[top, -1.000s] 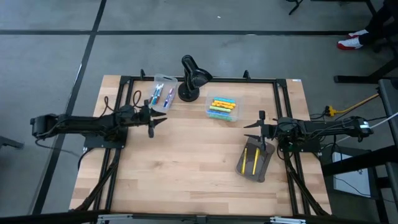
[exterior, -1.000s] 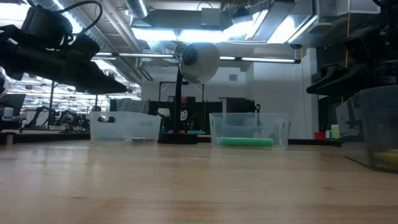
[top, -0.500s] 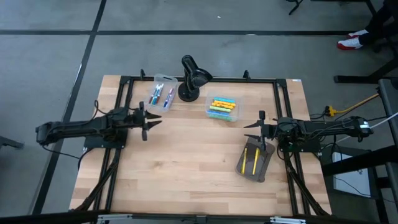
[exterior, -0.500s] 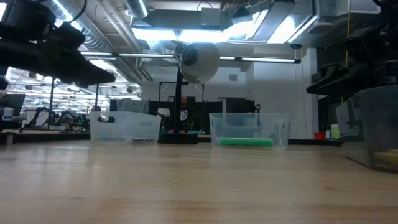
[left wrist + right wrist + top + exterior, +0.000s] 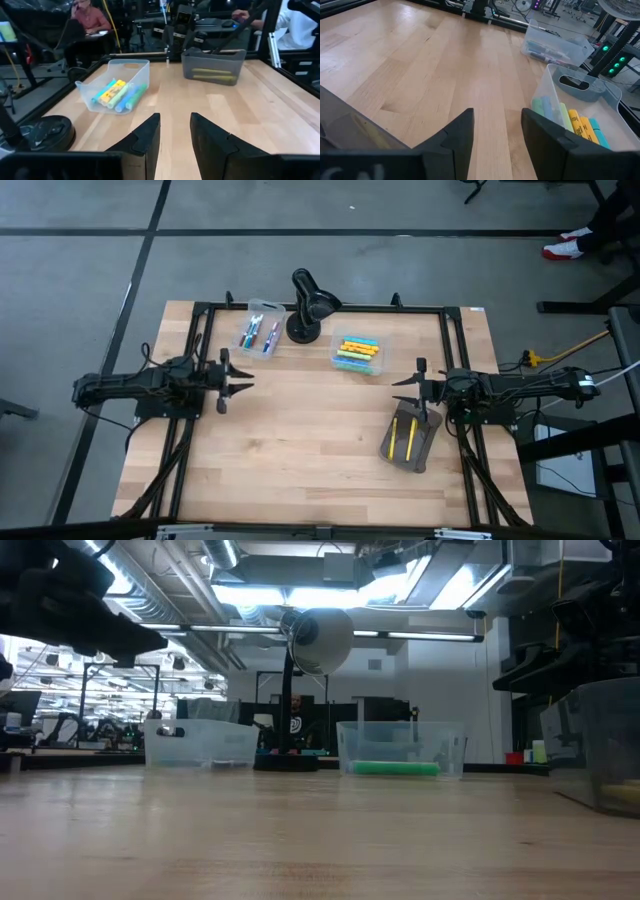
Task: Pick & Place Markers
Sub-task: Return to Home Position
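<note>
Markers lie in three bins. Yellow, green and blue ones fill a clear bin (image 5: 356, 353) (image 5: 120, 93) (image 5: 572, 121) at the far middle. A few more lie in a smaller clear bin (image 5: 259, 333) (image 5: 555, 47) at the far left. Two yellow ones lie in a grey bin (image 5: 409, 438) (image 5: 214, 65) at the right. My left gripper (image 5: 240, 385) (image 5: 175, 140) hovers open near the table's left edge, with nothing between its fingers. My right gripper (image 5: 400, 392) (image 5: 497, 131) hovers open at the right, beside the grey bin's far end, also with nothing in it.
A black desk lamp (image 5: 308, 305) (image 5: 320, 638) stands at the far edge between the two clear bins. A black frame (image 5: 320, 308) runs round the table. Bare wood (image 5: 300, 430) lies across the middle and near side. People sit beyond the table in the left wrist view.
My left gripper has drawn back from the small clear bin toward the table's left and near edges, rising a little and swinging to point across the table. Its fingers stay open. The bins and markers have kept still.
</note>
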Controlling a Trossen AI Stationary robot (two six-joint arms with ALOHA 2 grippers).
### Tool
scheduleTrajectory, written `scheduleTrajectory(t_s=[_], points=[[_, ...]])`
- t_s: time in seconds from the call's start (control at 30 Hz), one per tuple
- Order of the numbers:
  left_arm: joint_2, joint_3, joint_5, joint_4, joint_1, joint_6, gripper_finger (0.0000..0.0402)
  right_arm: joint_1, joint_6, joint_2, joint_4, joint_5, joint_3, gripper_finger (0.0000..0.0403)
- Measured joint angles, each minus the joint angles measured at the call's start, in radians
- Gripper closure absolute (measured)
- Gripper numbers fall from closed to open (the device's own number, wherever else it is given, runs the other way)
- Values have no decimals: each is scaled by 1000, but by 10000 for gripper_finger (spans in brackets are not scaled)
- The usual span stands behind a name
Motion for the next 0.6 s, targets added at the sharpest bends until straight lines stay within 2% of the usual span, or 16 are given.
scheduleTrajectory(t_s=[0.6], points=[[-2,-4,4,12,-21,84,301,0,0,0,0,0,0,240]])
